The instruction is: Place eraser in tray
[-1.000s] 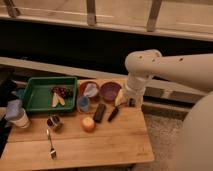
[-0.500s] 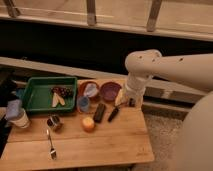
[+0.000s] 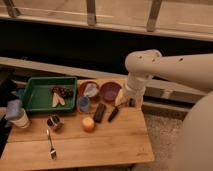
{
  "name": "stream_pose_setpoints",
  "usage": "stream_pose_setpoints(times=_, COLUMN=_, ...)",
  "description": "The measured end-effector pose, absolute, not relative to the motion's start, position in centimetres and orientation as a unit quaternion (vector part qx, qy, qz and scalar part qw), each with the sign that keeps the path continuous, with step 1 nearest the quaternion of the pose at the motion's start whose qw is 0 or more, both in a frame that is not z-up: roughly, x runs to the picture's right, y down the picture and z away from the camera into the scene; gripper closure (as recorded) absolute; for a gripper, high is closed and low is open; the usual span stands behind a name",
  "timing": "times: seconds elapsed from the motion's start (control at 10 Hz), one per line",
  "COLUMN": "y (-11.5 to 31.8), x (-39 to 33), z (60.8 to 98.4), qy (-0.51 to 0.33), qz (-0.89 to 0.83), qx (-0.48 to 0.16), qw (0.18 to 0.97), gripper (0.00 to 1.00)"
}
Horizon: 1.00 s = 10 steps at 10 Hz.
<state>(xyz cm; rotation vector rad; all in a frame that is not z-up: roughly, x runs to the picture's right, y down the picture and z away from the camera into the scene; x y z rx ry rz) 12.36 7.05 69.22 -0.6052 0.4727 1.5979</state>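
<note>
Rounded black eraser (image 3: pixel 100 112), rimmed green tray (image 3: pixel 31 98), pincer (image 3: pixel 123 101) beside round purple bowl (image 3: pixel 109 91)

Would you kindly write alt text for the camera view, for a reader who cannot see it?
The robot's white arm reaches over the back right of a wooden table, its hand low beside a purple bowl. The black eraser lies on the table next to an orange fruit, outside the green tray at the left.

I see the eraser (image 3: pixel 99 112) on the table (image 3: pixel 100 146), right of the tray (image 3: pixel 31 96), between fruit (image 3: pixel 88 123) and stick (image 3: pixel 113 114), my gripper (image 3: pixel 124 101) behind the stick.
</note>
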Motion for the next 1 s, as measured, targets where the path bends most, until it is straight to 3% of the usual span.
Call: stream_pose_setpoints(times=1.0, y=6.88, x=12.28, z=69.11, qy=0.205, qz=0.693, qx=-0.252, qw=0.644, gripper=0.30)
